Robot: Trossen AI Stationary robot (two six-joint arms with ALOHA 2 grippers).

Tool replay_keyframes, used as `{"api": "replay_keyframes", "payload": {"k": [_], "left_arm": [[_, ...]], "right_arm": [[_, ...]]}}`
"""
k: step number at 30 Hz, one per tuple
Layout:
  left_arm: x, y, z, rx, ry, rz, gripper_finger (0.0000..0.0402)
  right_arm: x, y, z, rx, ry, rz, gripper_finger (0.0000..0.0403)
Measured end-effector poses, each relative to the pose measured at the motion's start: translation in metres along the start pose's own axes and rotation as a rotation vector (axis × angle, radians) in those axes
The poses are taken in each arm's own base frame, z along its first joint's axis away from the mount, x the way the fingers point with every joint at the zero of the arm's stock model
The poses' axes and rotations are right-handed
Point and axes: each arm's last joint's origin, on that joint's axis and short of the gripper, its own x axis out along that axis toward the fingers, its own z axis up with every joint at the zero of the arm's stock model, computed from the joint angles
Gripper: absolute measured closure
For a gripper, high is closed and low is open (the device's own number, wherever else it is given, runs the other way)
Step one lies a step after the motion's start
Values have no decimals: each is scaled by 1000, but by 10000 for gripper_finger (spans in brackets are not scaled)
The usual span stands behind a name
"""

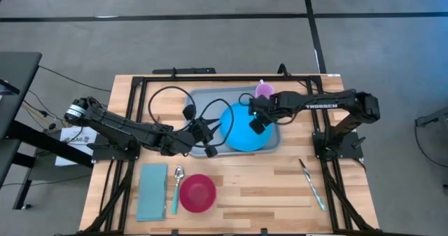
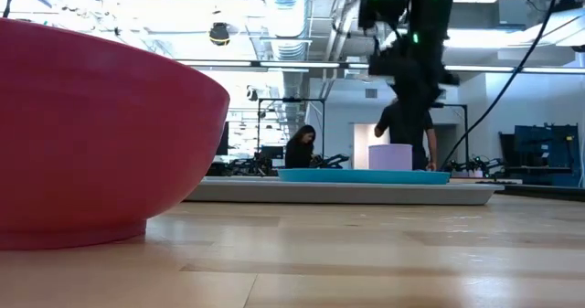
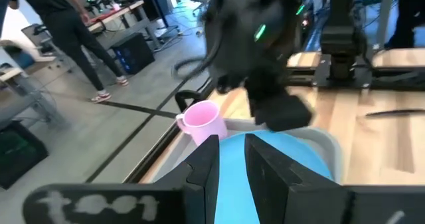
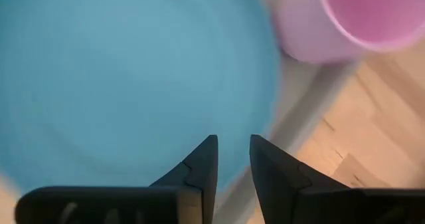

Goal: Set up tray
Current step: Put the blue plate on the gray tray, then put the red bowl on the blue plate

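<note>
The grey-blue tray (image 1: 274, 142) (image 2: 338, 192) lies flat at the table's far middle. The round blue plate (image 1: 238, 134) (image 2: 366, 175) (image 4: 119, 71) rests on its right part. A pink cup (image 1: 264, 90) (image 2: 390, 156) (image 3: 202, 121) stands upright at its far right corner. My right gripper (image 1: 257, 124) (image 4: 232, 161) hangs above the plate's far right edge, near the cup, fingers pointing down with a narrow gap. My left gripper (image 1: 212, 145) (image 3: 232, 164) is raised over the tray's near left corner, aimed across the plate, and also shows a narrow gap. Neither touches anything that I can see.
On the near left of the table lie a folded teal napkin (image 1: 152, 192), a spoon (image 1: 178, 187) and a red bowl (image 1: 197, 192) (image 2: 82, 143). A long utensil (image 1: 313, 185) lies near right. Black cables (image 1: 175, 99) loop over the tray's left end. People stand beyond the table.
</note>
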Motion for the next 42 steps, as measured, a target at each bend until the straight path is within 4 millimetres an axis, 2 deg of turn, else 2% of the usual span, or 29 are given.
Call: {"api": "replay_keyframes", "payload": {"k": [7, 13, 19, 22, 25, 29, 33, 37, 42], "left_arm": [[-1, -2, -2, -33, 18, -37, 339], [-1, -8, -1, -165, 33, -266, 339], [1, -9, 5, -75, -35, -310, 339], [1, -9, 5, -62, -33, -312, 339], [3, -9, 4, -65, -32, -302, 339], [5, -7, -1, -73, 14, -277, 339], [3, -10, -6, -132, 84, -361, 339], [-2, -13, -17, -212, 215, -407, 339], [-10, -13, -40, -297, 499, -432, 339]], "right_arm": [[-58, 33, -3, -203, -81, 85, 321], [-102, 43, -18, -408, -67, 102, 321], [-117, 50, -50, -503, -27, -15, 321], [-124, 52, -67, -516, -90, -149, 321], [-132, 57, -87, -567, -193, -169, 321], [-149, 46, -123, -637, -278, -78, 321], [-158, 17, -159, -617, -410, 24, 321], [-150, -13, -191, -573, -597, 225, 321], [-120, -28, -218, -559, -794, 454, 321]]}}
